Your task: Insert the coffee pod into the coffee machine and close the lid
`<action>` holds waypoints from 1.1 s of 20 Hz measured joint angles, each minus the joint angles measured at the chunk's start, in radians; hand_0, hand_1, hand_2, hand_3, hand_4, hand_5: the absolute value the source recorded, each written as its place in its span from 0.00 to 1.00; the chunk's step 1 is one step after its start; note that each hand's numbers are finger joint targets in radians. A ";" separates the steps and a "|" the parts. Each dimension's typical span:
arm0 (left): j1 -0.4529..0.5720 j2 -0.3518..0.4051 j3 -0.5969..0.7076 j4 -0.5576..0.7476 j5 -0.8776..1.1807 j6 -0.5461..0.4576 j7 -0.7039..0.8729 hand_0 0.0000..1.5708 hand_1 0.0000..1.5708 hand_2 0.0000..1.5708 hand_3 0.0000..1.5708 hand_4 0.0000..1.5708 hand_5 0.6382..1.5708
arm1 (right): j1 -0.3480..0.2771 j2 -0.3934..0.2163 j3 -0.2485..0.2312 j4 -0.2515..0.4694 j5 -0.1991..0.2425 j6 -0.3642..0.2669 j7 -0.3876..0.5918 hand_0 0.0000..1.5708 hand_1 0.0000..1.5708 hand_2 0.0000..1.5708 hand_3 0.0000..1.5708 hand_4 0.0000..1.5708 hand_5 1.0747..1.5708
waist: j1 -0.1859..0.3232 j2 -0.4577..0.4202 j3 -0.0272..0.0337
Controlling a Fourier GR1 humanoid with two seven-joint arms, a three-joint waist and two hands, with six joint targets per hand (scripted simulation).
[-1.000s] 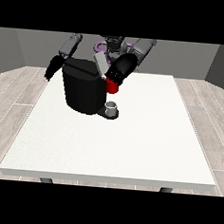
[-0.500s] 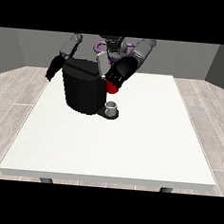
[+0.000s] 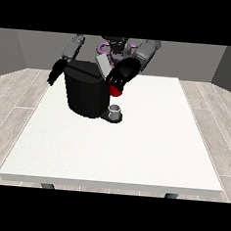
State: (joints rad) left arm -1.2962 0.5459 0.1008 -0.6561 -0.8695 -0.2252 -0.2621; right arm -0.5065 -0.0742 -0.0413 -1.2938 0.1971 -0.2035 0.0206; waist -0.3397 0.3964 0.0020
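Note:
The black coffee machine (image 3: 84, 94) stands at the table's back left, with its grey lid (image 3: 102, 65) tilted up. The hand at the view's right (image 3: 122, 76) grips a red thing at the machine's upper front corner. A small grey thing (image 3: 116, 109) sits on the machine's base in front; I cannot tell whether it is the pod. The hand at the view's left (image 3: 55, 75) hangs beside the machine's left side, fingers relaxed and pointing down, holding nothing.
The white table (image 3: 134, 148) stretches wide towards the camera and to the right of the machine. Its front edge runs along the bottom. The robot's torso (image 3: 115, 46) is behind the machine.
The hand at the view's right has edged slightly downward at the machine's front corner. The hand at the view's left and the machine have not visibly moved.

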 measured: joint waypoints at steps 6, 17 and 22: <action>-0.005 0.000 -0.013 0.000 -0.030 0.032 -0.007 0.00 0.00 0.37 0.29 0.00 1.00 | -0.006 -0.003 -0.008 0.014 0.003 -0.007 -0.002 0.00 0.00 0.00 0.00 0.13 1.00 | 0.011 0.004 0.0014; 0.009 -0.019 -0.012 0.035 -0.042 0.038 -0.014 0.00 0.00 0.00 0.10 0.00 1.00 | 0.022 0.001 -0.014 0.025 -0.001 -0.009 0.004 0.00 0.00 0.00 0.00 0.09 1.00 | 0.026 -0.032 0.0013; 0.095 -0.088 -0.026 0.021 -0.031 0.017 0.004 0.00 0.00 0.00 0.00 0.00 1.00 | 0.093 -0.013 -0.058 0.091 -0.030 -0.002 -0.025 0.00 0.00 0.00 0.00 0.00 1.00 | 0.109 -0.135 -0.0003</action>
State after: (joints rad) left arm -1.2010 0.4574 0.0745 -0.6355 -0.9009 -0.2080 -0.2584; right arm -0.4140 -0.0876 -0.0994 -1.2027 0.1666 -0.2051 -0.0048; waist -0.2306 0.2616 0.0018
